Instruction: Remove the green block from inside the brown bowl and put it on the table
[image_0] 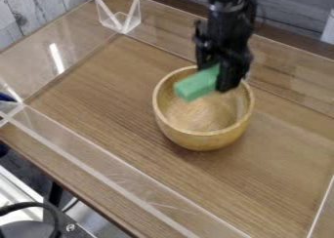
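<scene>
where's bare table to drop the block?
Gripper holds the green block above the brown bowl. Bare table: the wide stretch left of the bowl up to the clear wall, and the strip in front of the bowl. Right of the bowl is tighter.

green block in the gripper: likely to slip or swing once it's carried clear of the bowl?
Green block looks rigid, so probably no flopping. The gripper pinches only one end, leaving most overhanging, so it may pivot. Its smooth-looking faces might slip. Dropped now, it likely lands in the brown bowl.
</scene>
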